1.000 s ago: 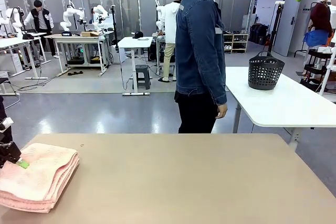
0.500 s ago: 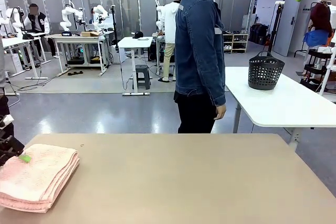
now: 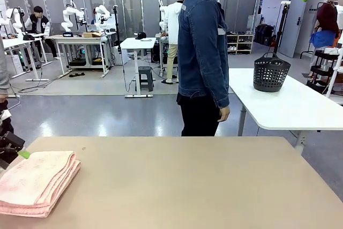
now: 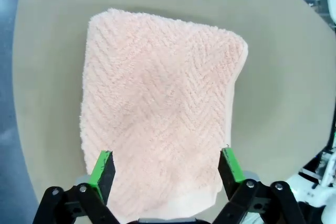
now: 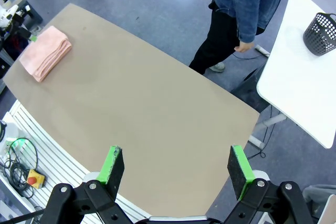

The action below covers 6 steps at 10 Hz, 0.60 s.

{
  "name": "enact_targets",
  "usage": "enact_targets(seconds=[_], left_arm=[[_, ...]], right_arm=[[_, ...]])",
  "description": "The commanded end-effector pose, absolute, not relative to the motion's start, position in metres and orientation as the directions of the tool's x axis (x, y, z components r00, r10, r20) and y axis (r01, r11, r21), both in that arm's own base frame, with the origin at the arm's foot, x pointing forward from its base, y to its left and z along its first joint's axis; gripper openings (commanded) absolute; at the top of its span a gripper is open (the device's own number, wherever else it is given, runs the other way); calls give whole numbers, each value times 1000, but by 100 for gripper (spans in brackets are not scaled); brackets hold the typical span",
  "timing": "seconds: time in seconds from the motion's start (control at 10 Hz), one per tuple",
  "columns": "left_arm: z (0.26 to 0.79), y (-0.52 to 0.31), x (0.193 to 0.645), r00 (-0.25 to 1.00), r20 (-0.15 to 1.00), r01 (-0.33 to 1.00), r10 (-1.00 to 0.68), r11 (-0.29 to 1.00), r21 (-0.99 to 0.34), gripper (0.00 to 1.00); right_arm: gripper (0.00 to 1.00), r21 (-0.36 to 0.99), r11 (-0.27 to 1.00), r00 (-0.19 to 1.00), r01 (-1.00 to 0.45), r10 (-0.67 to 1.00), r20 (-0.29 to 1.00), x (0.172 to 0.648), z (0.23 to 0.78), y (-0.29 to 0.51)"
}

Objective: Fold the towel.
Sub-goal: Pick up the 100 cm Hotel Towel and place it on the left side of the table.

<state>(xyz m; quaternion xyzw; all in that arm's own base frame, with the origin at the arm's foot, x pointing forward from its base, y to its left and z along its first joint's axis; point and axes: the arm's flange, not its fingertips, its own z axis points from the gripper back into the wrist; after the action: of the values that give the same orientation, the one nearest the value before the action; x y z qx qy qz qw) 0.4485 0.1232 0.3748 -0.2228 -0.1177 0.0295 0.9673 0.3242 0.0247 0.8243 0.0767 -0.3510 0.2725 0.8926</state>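
Lying folded in a thick stack at the worktop's (image 3: 187,175) left end, the towel (image 3: 35,182) looks finished — left claw (image 4: 164,166) above it, wide open, empty; right claw (image 5: 176,169) likewise, high up.

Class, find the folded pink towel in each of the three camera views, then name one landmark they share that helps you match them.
Front view: towel at lower left, on the tan table.
Left wrist view: towel in the centre, beyond the open left tool.
Right wrist view: towel small, at upper left.
Shared landmark: the tan table beneath the towel.
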Motion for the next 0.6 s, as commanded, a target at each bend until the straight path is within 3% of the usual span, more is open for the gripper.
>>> enact_targets(seconds=[0.0, 0.5], left_arm=[[371, 132, 454, 972, 203, -12, 114, 896, -444, 100], [371, 132, 454, 972, 203, -12, 114, 896, -444, 100]], right_arm=[[100, -53, 842, 612, -537, 432, 662, 324, 826, 25], [100, -53, 842, 612, -537, 432, 662, 324, 826, 25]])
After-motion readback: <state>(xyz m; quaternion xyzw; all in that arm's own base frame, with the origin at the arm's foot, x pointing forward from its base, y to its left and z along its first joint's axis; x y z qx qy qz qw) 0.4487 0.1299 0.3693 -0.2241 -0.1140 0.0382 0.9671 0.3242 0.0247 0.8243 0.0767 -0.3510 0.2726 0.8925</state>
